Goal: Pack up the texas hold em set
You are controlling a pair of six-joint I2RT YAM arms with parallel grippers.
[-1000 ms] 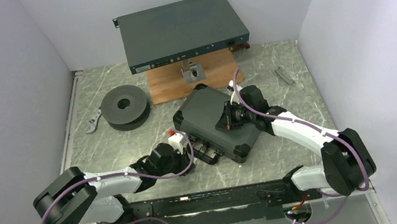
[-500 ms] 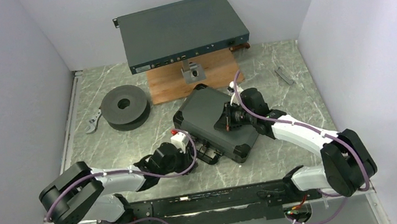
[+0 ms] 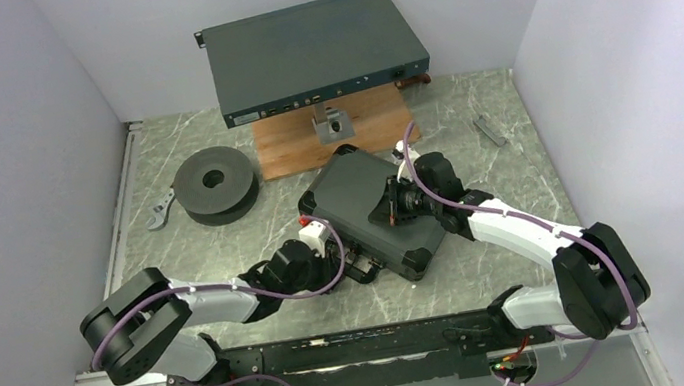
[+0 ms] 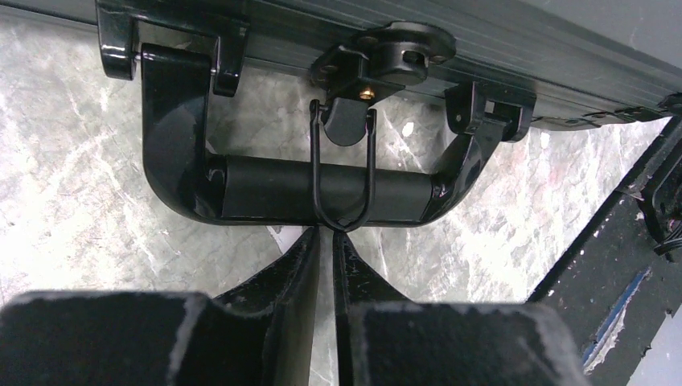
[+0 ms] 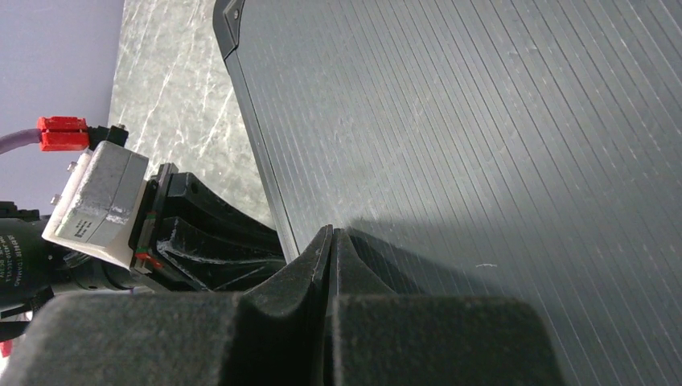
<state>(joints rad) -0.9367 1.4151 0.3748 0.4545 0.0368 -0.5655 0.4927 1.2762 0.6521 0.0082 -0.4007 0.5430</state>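
Observation:
The black hard case (image 3: 365, 205) lies closed on the marble table, its ribbed lid (image 5: 482, 121) facing up. My right gripper (image 3: 391, 211) is shut and empty, its tips (image 5: 330, 233) resting on the lid near the front edge. My left gripper (image 3: 341, 269) is low at the case's front, shut with only a thin slit between the fingers. Its tips (image 4: 326, 236) are right at the black carry handle (image 4: 241, 189), under the wire latch loop (image 4: 343, 173). Chips, cards, buttons and the triangle are out of view.
A large grey electronics box (image 3: 310, 51) stands on a wooden board (image 3: 291, 148) at the back, with a metal block (image 3: 333, 121) in front. A dark spool (image 3: 214, 184) and a metal wrench (image 3: 159, 214) lie left. A small metal piece (image 3: 489, 129) lies right.
My left arm has reached rightward, bringing its gripper up to the case's handle. The right gripper stayed in place on the lid. The case has not moved.

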